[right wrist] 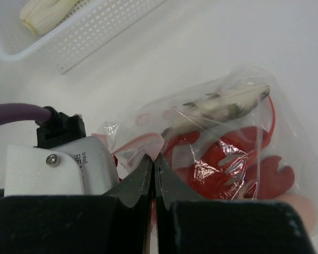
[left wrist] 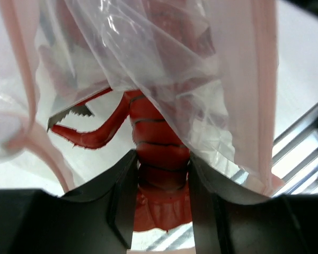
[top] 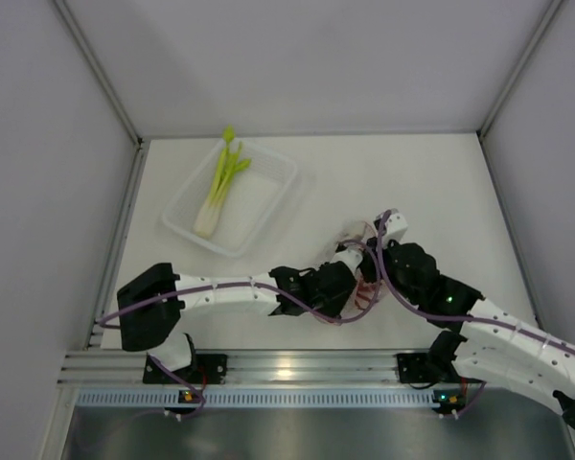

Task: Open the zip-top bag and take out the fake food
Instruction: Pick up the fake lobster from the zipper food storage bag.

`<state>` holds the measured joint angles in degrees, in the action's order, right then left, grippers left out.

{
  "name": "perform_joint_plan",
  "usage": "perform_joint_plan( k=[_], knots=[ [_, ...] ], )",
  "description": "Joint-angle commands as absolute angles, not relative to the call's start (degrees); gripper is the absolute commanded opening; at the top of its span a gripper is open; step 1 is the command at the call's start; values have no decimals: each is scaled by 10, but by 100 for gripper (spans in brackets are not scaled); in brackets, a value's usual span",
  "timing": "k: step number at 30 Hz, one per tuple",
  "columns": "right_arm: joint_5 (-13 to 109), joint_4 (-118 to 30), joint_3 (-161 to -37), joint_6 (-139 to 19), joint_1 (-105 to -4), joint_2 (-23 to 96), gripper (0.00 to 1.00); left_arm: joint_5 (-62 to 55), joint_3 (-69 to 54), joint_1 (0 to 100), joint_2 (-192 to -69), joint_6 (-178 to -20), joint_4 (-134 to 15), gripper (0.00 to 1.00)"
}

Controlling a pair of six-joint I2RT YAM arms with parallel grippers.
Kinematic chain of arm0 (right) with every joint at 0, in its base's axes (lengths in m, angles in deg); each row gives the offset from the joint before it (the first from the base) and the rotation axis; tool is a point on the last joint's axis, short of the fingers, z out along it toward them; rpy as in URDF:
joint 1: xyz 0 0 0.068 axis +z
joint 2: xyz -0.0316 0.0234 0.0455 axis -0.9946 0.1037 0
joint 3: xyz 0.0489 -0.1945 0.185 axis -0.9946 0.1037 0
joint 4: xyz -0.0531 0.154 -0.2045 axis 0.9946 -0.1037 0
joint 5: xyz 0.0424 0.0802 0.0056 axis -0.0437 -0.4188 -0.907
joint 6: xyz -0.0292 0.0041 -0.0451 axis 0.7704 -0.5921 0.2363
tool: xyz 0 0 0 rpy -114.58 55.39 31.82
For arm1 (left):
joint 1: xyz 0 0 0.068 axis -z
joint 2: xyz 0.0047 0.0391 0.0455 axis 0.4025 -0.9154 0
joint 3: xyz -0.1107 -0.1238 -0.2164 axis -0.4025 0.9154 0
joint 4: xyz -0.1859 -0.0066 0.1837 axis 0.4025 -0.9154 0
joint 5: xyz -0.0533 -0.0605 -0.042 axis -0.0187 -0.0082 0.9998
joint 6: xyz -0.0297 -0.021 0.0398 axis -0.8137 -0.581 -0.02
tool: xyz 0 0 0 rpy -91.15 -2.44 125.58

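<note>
From above, the clear, floppy, pink-striped zip-top bag (top: 356,233) lies mid-table, with the green-and-white plastic leek (top: 220,182) in the rigid clear tray (top: 286,172) toward 11 o'clock. If the film slips from its pinch, the bag would likely drag along with the toy. The left wrist view shows the left gripper (left wrist: 161,164) half-spread and clamped on the tail of the red plastic lobster (left wrist: 148,127) at 6 o'clock. The right wrist view shows the right gripper (right wrist: 155,161) clenched tight on the bag's pink edge, with a pale toy asparagus spear inside at 2 o'clock.
</note>
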<state>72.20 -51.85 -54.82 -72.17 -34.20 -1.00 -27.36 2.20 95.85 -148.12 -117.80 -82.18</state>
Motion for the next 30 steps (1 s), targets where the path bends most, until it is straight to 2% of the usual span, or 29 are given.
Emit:
perform_joint_plan(
  k=[1, 4, 7, 12, 18, 23, 30],
  knots=[
    [685, -528, -554, -697, -305, -32, 0, -174, 69, 928, -1445, -1152, -670, 0],
    [738, -549, -563, -697, -305, -31, 0, -157, 112, 928, -1417, -1136, -637, 0],
    [741, -553, -569, -696, -307, -21, 0, -157, 149, 928, -1381, -1122, -603, 0],
    [698, -538, -563, -710, -306, 4, 0, -131, 189, 929, -1336, -1091, -552, 0],
    [606, -491, -533, -733, -304, 10, 0, -214, 204, 929, -1288, -1089, -531, 0],
    [538, -466, -517, -719, -303, -15, 0, -266, 177, 928, -1294, -1091, -545, 0],
    [588, -500, -515, -681, -289, -38, 0, -234, 46, 928, -1371, -1144, -699, 0]
  ],
)
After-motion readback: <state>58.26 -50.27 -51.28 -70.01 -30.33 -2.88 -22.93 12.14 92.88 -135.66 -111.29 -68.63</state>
